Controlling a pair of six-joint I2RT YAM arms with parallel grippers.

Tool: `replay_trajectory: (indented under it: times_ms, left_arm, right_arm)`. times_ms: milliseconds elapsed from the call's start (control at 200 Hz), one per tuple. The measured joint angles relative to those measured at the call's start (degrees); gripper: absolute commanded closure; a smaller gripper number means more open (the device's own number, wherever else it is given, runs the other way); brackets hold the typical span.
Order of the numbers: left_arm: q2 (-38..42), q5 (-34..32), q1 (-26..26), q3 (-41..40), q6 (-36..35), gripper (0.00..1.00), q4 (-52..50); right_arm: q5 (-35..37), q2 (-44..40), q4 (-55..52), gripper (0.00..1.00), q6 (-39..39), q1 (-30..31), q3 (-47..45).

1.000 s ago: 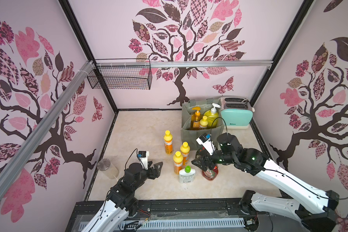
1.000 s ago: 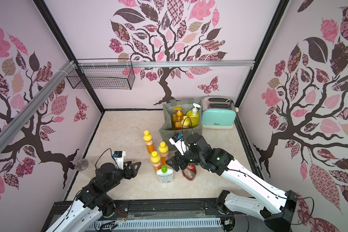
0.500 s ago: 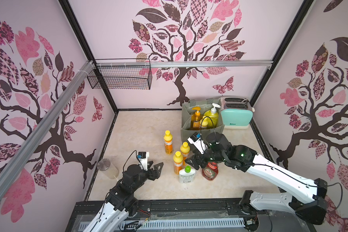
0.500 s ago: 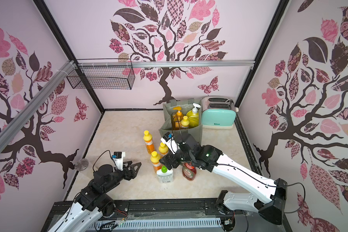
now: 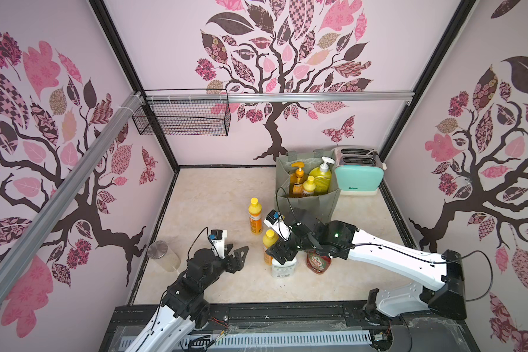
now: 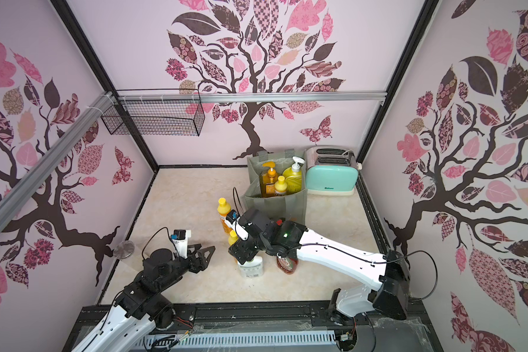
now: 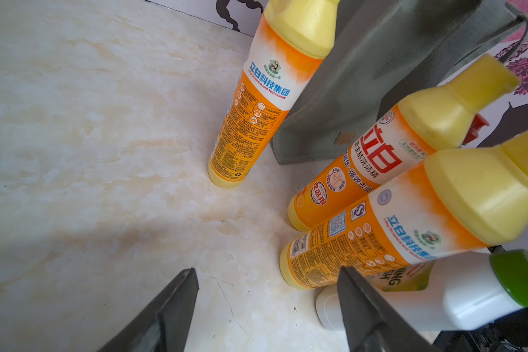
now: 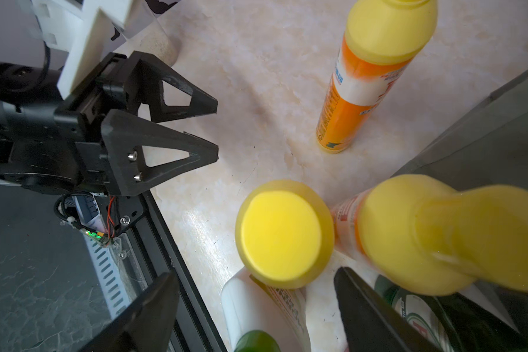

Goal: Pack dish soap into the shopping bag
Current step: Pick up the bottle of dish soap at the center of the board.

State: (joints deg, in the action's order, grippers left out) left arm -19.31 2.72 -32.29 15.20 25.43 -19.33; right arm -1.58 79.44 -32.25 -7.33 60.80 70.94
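The counter is a smooth, glossy slab with a cream marble pattern. Black frame rails and three pale pink walls box it in, the walls printed with a dark tree and patterned pink leaves. A black wire basket hangs from an aluminium rail at the back left. A rounded mint-green toaster stands in the far right corner, just beside the shopping bag.

The bag is boxy, of soft grey-green fabric, and stands upright with its mouth open. Inside it are an orange pump bottle, a big yellow pump bottle and a small orange bottle with a yellow cap. More dish soap stands on the counter in front of the bag: a lone orange bottle, a nearer orange bottle, a squat white bottle with a green cap and a clear red Fairy bottle. The left wrist view shows a third orange bottle in that cluster.

The right claw hangs over the cluster, fingers wide apart, holding nothing. The left claw hovers low to the cluster's left, likewise spread and empty. A glass jar with a steel lid stands by the left wall.
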Motion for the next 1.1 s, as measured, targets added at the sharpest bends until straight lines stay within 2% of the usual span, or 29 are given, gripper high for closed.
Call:
replay_trajectory:
  times_ms: [610,815,1100]
  left_arm:
    - [-1.57,0.11,0.0,0.0,0.02,0.22,0.5]
    - [-1.53,0.2,0.0,0.0,0.02,0.22,0.61]
    - [-0.7,0.24,0.0,-0.04,0.0,0.22,0.61]
  right_arm:
    - [2.91,7.91,2.36,0.14,0.04,0.04,0.04]
    - [4.11,8.63,3.69,0.2,-0.22,0.04,0.04]
    - [4.83,8.63,5.16,0.35,-0.66,0.04,-0.02]
